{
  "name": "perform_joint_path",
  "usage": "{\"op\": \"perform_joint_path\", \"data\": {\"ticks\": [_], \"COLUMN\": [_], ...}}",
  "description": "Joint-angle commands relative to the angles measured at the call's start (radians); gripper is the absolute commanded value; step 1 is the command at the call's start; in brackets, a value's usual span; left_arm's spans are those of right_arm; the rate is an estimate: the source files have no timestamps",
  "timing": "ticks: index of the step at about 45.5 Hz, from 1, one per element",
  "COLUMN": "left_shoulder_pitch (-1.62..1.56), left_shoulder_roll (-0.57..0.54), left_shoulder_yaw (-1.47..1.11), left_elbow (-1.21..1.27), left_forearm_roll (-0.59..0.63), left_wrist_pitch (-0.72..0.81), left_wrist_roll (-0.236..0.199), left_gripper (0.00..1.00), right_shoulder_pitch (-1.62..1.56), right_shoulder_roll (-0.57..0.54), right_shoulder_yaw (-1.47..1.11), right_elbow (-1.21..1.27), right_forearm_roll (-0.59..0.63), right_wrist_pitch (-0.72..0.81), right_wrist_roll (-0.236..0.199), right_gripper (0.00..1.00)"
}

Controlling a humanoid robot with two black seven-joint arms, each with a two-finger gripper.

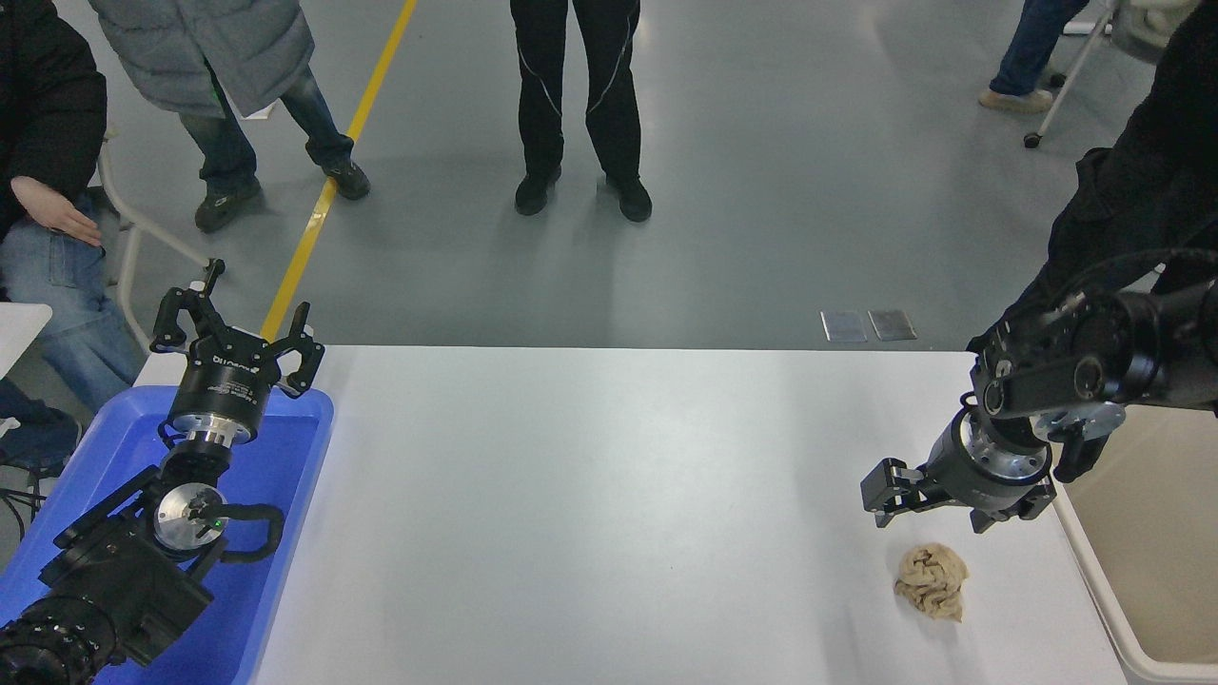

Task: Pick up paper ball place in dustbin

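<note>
The tan-brown crumpled paper ball (pixel 932 581) lies on the white table (pixel 609 495) near its front right. My right gripper (pixel 934 506) hangs open just above and slightly behind the ball, jaws pointing down, not touching it. The cream-beige dustbin (pixel 1142 533) stands at the right edge, partly hidden by my right arm. My left gripper (pixel 234 335) is parked open over the blue tray at the lower left.
A bright blue tray (pixel 285 495) sits at the table's left end under my left arm. Several people stand on the grey floor beyond the table's far edge, and one sits at the far left.
</note>
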State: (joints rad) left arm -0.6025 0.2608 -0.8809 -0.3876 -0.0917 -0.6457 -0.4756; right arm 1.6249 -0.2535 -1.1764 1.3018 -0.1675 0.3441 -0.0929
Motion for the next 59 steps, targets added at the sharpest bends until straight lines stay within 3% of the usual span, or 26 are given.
{"op": "perform_joint_path", "data": {"ticks": [1,50,59], "left_shoulder_pitch": [0.000,0.000,0.001], "left_shoulder_roll": [0.000,0.000,0.000], "left_shoulder_yaw": [-0.001,-0.001,-0.001], "left_elbow": [0.000,0.000,0.001], "left_forearm_roll": [0.000,0.000,0.000], "left_wrist_pitch": [0.000,0.000,0.000], "left_wrist_roll": [0.000,-0.001,-0.001], "left_gripper": [0.98,0.98,0.98], "right_shoulder_pitch": [-0.102,-0.338,-0.343], "right_shoulder_roll": [0.019,0.019,0.019], "right_shoulder_yaw": [0.008,0.049,0.058], "right_elbow": [-0.029,-0.299,-0.299], "right_forearm_roll": [-0.024,-0.092,-0.083], "right_wrist_pitch": [-0.059,-0.080,-0.080], "right_wrist_roll": [-0.001,-0.008,-0.008], "right_gripper": [0.98,0.94,0.85]}}
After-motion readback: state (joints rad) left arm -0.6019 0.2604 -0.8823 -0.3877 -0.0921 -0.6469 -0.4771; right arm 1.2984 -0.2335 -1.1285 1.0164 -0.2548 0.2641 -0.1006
